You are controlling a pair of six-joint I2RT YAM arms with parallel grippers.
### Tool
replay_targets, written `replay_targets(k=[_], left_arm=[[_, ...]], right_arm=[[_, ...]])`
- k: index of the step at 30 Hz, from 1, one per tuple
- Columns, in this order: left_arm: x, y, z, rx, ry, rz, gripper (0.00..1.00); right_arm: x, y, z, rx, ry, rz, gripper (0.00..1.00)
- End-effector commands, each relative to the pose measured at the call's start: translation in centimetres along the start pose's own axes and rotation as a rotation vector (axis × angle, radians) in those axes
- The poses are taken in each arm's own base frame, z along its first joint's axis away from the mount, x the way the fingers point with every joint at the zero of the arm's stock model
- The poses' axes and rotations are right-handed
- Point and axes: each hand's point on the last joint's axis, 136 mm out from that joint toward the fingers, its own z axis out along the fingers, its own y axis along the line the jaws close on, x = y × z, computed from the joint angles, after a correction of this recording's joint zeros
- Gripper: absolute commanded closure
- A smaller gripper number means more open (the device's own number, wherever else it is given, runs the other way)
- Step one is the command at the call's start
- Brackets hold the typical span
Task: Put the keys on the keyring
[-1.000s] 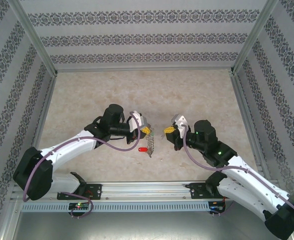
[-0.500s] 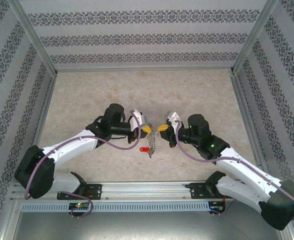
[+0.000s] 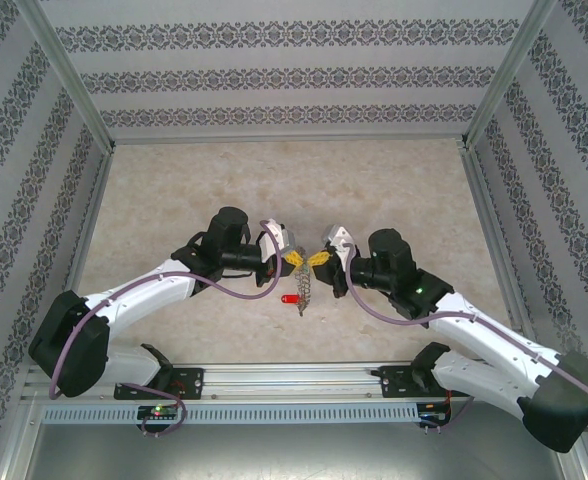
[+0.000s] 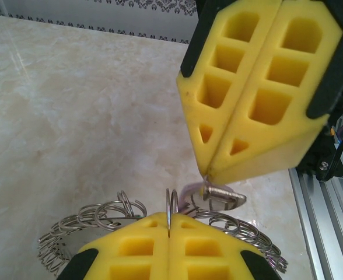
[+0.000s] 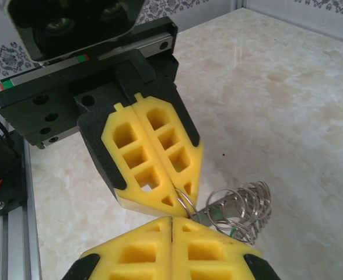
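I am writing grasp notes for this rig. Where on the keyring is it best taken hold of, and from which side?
Probably one small wire loop on the rim of the keyring, pads on its two flat faces, coming edge-on from outside the rim. The loops stick out, thin and flat; the left gripper pinches one so.

keyring — between left gripper, right gripper | key beside it, perhaps touching

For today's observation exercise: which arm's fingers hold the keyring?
The left fingers: they pinch a wire loop of the keyring, whereas the right fingers pinch a small metal key.
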Motion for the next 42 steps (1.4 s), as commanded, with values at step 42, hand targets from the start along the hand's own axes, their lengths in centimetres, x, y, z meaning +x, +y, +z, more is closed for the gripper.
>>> replay_targets(k=[42], left_arm=[[-3.1,-0.2,0.0,0.021,-0.083,0.066,1.0]], right_arm=[[-1.3,-4.3,-0.7,0.394,-0.01,-0.133,1.0]])
